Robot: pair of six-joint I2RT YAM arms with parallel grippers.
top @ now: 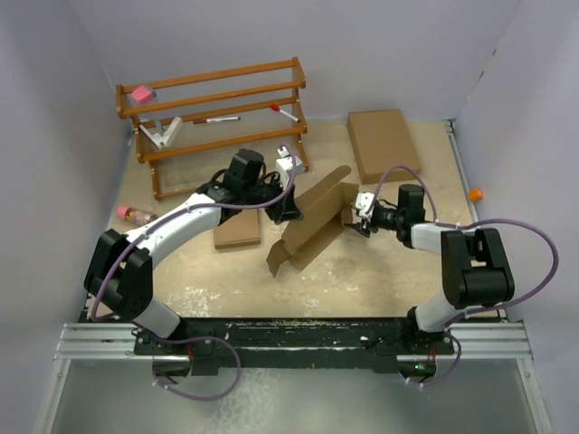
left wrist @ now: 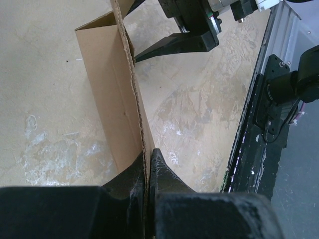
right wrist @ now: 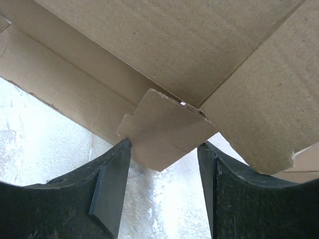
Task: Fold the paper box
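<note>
The paper box (top: pixel 312 226) is a brown cardboard blank, partly folded, lying slantwise in the middle of the table. My left gripper (top: pixel 289 210) is shut on the upper edge of one raised wall; in the left wrist view the fingertips (left wrist: pixel 148 155) pinch the wall's rough edge (left wrist: pixel 112 94). My right gripper (top: pixel 355 217) is open at the box's right end. In the right wrist view a small notched tab (right wrist: pixel 164 132) hangs between the spread fingers (right wrist: pixel 112 179), touching the left one, with the box's panels (right wrist: pixel 164 45) above. The right gripper also shows in the left wrist view (left wrist: pixel 192 37).
A wooden rack (top: pixel 217 108) with markers and a pink block stands at the back left. A large flat brown box (top: pixel 383 143) lies at the back right. A smaller brown box (top: pixel 238 231) lies under the left arm. A pink bottle (top: pixel 134 214) is at the left, an orange object (top: pixel 476 193) at the right wall.
</note>
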